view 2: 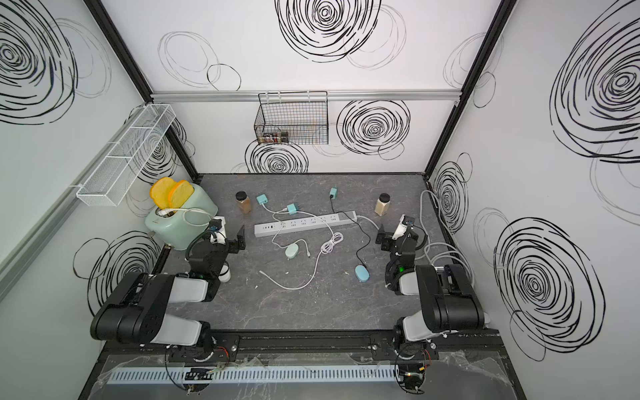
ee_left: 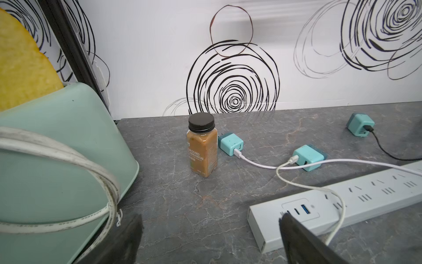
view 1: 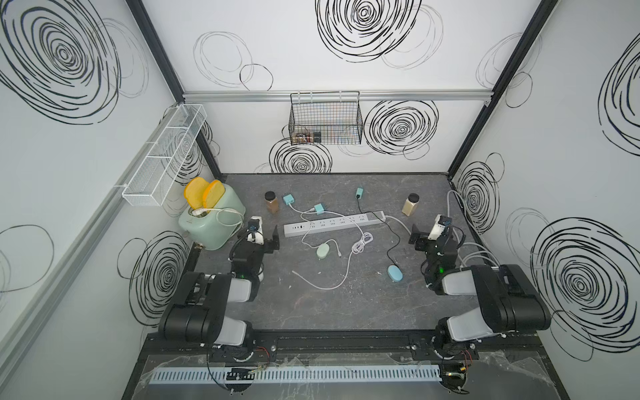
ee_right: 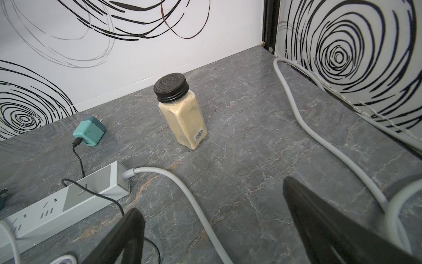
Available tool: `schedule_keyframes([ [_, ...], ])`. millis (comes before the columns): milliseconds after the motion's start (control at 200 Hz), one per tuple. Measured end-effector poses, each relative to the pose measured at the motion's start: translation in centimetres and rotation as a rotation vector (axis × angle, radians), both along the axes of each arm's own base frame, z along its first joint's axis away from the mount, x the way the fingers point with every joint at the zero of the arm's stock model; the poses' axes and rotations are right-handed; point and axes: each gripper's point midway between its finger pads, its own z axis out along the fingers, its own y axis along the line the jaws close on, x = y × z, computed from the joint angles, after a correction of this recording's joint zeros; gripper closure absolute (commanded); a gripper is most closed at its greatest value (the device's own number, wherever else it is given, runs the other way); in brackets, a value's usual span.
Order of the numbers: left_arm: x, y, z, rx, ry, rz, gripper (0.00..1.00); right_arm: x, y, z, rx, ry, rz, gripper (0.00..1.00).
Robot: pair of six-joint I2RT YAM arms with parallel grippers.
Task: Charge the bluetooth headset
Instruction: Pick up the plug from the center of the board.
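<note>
Grey stone-look tabletop [view 1: 346,311], nothing in hand. Left pincer [ee_left: 209,228] and right pincer [ee_right: 211,205] both gape wide and empty, one to each side of the strip [view 1: 334,224].

Headset: I take it to be the blue case [view 1: 395,273], lying near the right arm, in front of the strip (a mint case [view 1: 323,250] sits mid-table too, so I may be wrong).

Black lead [ee_right: 78,158] seems to run from the blue case over the strip to an adapter [ee_right: 89,130] behind it. Adapter lies on the tabletop, prongs bare, in no socket. I see no plug in the strip.

Progress, my reading: barely begun. The case end looks cabled, though too small to confirm. Seating the adapter in the strip remains.
</note>
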Motion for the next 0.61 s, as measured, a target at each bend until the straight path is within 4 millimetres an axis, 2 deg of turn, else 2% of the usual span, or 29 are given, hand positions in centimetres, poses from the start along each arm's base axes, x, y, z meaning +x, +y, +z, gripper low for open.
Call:
schedule_keyframes([
  [605, -0.01, -0.12, 0.00, -0.007, 0.000, -0.016, 0.04, 0.03, -0.22, -0.02, 0.014, -0.001, 0.007, 0.02],
])
